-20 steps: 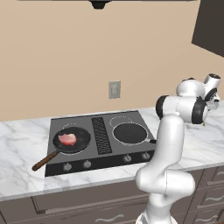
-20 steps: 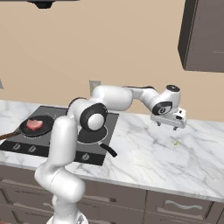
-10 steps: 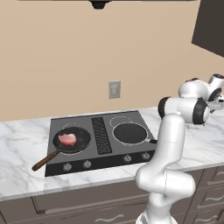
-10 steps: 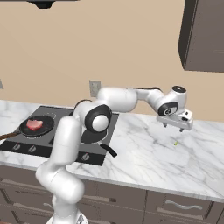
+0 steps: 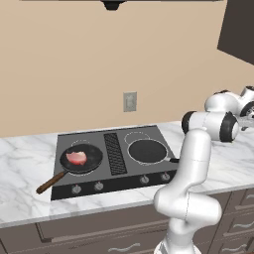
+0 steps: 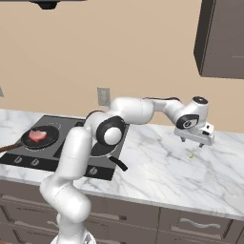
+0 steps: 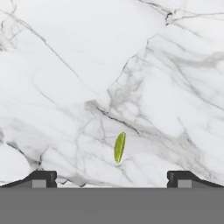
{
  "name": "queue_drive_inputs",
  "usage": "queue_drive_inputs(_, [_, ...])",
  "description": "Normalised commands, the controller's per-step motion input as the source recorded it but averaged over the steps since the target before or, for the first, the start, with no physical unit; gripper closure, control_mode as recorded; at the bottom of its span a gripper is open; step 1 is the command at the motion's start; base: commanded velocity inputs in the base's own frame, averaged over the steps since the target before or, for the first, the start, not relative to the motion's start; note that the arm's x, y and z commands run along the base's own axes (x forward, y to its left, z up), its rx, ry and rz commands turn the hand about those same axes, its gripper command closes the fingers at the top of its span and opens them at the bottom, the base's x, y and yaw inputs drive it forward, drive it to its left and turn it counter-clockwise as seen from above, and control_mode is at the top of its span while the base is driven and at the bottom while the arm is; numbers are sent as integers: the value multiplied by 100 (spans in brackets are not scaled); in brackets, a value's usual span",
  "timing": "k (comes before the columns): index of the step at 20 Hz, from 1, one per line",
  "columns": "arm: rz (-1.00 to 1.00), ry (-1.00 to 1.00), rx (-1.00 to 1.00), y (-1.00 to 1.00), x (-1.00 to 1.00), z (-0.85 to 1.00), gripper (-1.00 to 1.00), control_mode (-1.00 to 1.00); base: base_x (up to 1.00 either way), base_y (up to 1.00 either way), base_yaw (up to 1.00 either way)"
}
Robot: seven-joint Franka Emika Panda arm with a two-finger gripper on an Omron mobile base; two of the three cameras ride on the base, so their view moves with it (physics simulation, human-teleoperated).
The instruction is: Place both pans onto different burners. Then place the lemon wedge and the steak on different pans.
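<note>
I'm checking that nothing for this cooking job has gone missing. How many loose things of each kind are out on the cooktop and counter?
Pans: 2, one with a wooden handle, one all dark
Steak: 1, in the wooden-handled pan
Lemon wedge: 1, on the marble counter
Total: 4

The cooktop (image 5: 115,159) sits in the counter (image 6: 157,171); the steak (image 5: 76,158) lies in the left pan (image 5: 81,159), another pan (image 5: 148,151) sits on the right burner. The lemon wedge (image 7: 119,147) lies on the counter well right of the cooktop, below the gripper (image 6: 200,142).
</note>
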Motion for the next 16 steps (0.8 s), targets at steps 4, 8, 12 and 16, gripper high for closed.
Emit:
queue_drive_inputs(4, [0,0,0,-1,-13,-21,-100,-100,0,0,0])
queue_drive_inputs(8, [0,0,0,0,-8,-19,-100,-100,0,0,0])
queue_drive_inputs(12, [0,0,0,0,0,-15,-100,-100,0,0,0])
queue_drive_inputs(16, [0,0,0,0,0,-8,-100,-100,0,0,0])
